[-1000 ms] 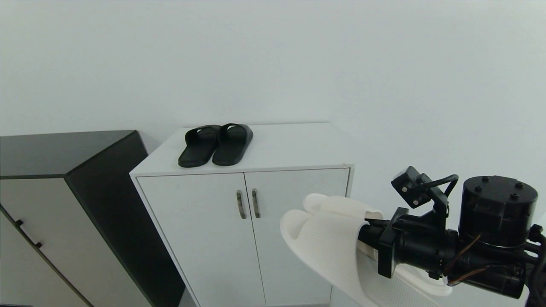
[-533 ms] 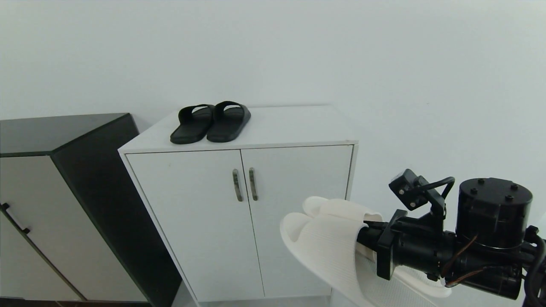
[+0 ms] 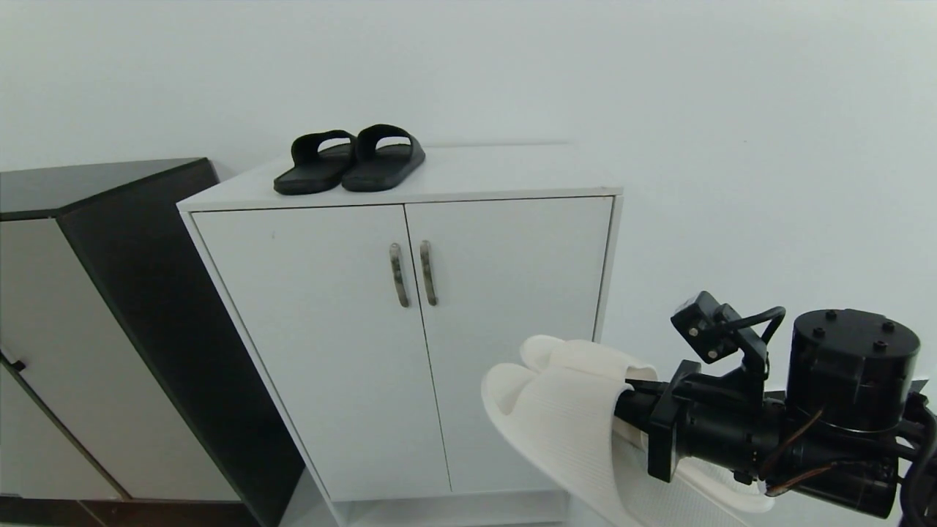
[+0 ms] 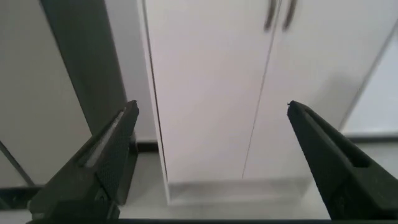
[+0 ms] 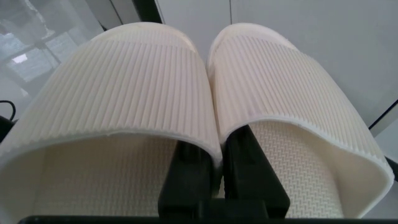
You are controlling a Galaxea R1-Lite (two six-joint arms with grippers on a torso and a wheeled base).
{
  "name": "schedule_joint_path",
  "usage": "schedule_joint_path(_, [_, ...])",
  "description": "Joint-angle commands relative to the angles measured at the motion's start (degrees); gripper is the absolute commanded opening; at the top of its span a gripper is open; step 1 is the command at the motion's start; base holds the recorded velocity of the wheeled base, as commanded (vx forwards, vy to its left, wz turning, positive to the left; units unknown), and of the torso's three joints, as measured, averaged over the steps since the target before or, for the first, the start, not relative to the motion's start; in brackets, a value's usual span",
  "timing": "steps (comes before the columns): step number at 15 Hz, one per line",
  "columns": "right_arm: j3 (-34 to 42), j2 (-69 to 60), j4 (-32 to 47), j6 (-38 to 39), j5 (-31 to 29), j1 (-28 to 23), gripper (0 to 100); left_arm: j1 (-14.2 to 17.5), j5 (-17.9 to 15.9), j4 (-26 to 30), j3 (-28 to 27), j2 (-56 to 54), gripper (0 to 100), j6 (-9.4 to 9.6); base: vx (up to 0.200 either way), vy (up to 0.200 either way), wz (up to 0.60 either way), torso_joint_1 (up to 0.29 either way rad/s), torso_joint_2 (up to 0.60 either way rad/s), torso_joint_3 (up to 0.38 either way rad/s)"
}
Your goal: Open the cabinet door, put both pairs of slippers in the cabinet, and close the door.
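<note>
The white slippers (image 3: 556,417) are held side by side by the right gripper (image 5: 221,180), its jaws clamped on their adjoining edges, before the closed cabinet (image 3: 329,329). The black slippers (image 3: 350,161) are seen on its top. The jaws of the left gripper (image 4: 211,107) are spread apart.

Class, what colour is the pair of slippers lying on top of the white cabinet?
The slippers are black, clearest in the head view.
</note>
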State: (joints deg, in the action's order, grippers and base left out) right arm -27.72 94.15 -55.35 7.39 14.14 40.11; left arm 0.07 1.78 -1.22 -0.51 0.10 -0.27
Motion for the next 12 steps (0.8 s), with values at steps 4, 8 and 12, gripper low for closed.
schedule_joint_path(4, [0.56,0.25,-0.11,-0.09,0.01,0.5,0,-0.42,-1.78,-0.71,-14.87,12.03,100,-3.6,0.0,0.0,0.0,-0.229,0.45,0.207])
schedule_joint_path(8, [0.83,0.25,-0.2,0.0,-0.08,0.5,0,-0.69,-12.68,-8.62,-19.18,29.43,100,-4.39,0.0,0.0,0.0,-0.199,0.36,0.187])
schedule_joint_path(12, [0.91,0.25,-0.2,0.0,-0.08,0.5,0,-0.69,-20.41,-17.24,-25.24,46.22,100,-1.75,0.0,0.0,0.0,-0.032,0.14,0.039])
